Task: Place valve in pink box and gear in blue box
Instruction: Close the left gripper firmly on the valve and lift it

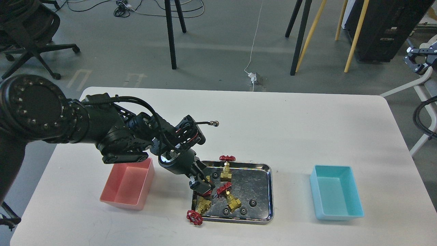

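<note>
My left gripper [200, 186] reaches down over the left end of the steel tray [264, 167]. It is partly open over a valve [208, 193], whose red handwheel and a bit of brass show beside the fingers. Three more valves are here: one at the tray's back [225, 174], one in the middle [233, 202], and one hanging over the front left rim [201, 206]. Several black gears lie in the tray, such as one [252, 203]. The pink box [128, 182] is just left of the gripper. The blue box [336, 196] is at the right. My right gripper [413, 60] is raised at the far right edge, open and empty.
The white table [290, 130] holds the tray between the two boxes. My left arm's forearm [116, 136] hangs over the pink box's back edge. A white chair frame [423, 99] stands off the table's right side.
</note>
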{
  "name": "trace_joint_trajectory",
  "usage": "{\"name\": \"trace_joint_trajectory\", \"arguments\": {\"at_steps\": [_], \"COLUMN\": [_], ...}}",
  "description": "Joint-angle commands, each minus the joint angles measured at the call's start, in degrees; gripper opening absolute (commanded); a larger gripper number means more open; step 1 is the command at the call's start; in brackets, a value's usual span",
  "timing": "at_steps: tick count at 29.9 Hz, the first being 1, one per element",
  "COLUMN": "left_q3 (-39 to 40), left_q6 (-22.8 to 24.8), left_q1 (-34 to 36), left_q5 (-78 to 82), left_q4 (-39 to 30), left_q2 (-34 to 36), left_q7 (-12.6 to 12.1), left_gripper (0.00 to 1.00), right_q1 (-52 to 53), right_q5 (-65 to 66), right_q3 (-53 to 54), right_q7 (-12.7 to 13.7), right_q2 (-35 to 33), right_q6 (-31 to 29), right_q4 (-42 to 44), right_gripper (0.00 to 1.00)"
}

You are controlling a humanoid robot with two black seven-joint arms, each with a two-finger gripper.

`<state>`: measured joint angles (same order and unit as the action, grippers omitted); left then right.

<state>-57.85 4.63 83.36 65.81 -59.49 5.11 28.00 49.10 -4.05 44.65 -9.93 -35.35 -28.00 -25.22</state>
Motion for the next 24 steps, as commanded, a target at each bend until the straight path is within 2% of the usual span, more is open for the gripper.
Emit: {"name": "trace_joint_trajectory", "arguments": {"at_steps": [1,18,24], "left_q3": [0.02,0.46,0.72], "left_q6": [-1.81,-4.28,-4.54], "left_q1": [-0.30,-1.53,-1.45], "left_q5": [0.29,0.55,0.55], "left_q4": [-1.42,-2.21,-2.21], "left_q2": [1.39,2.45,2.01], "left_q7": [0.00,0.00,0.00], "left_gripper": [0.76,0.71,0.60], "right_q1": [0.03,-0.05,-0.05], "right_q5": [0.00,0.00,0.00], "right_q3": [0.09,0.09,0.00], "right_q7": [0.00,-0.17,-0.26], "right_q2": [0.02,0.46,0.37], "right_q6": [0.00,0.00,0.00], "right_q4": [0.00,0.00,0.00], "right_gripper": [0.99,0.99,0.99]}}
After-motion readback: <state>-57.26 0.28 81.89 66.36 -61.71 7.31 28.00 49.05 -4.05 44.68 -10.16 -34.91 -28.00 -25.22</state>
